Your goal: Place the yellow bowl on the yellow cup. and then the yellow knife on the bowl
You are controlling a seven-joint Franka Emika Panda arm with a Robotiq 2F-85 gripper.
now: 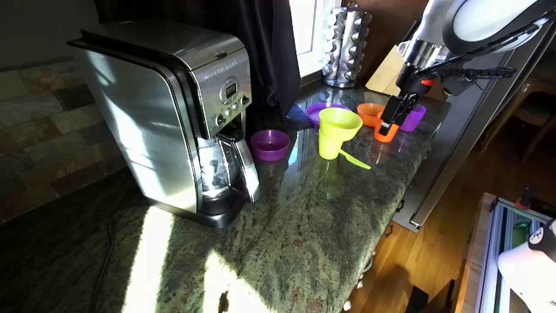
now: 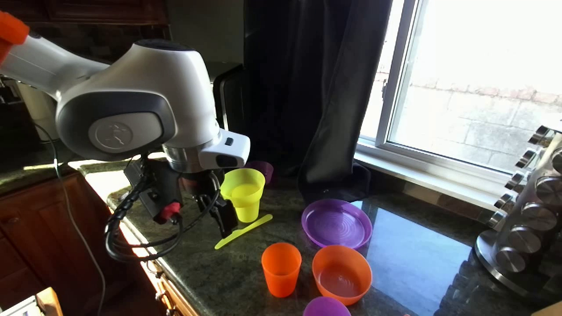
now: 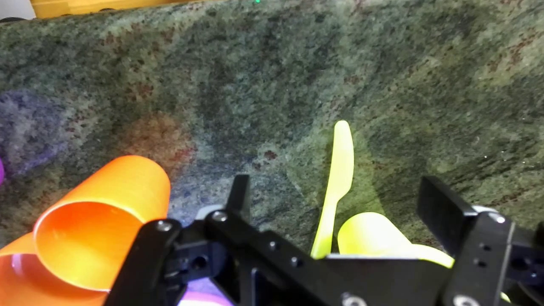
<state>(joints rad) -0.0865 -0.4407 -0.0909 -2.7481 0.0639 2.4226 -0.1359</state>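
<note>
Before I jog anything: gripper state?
Gripper: open, jaws apart, holding nothing; the yellow knife lies on the counter.

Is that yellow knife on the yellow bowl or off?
Off: in both exterior views, the yellow knife lies on the counter beside the yellow cup.

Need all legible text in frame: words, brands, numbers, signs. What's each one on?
"CUISINART": front of the coffee maker, near the top.
Its display: any digits too small to read.
Labels at the knobs, if any: too small.
Round emblem on the robot arm: no legible letters.
Round black-and-white mark, right edge of an exterior view: too small.
Yellow bowl, yellow cup, yellow knife: no legible text.
</note>
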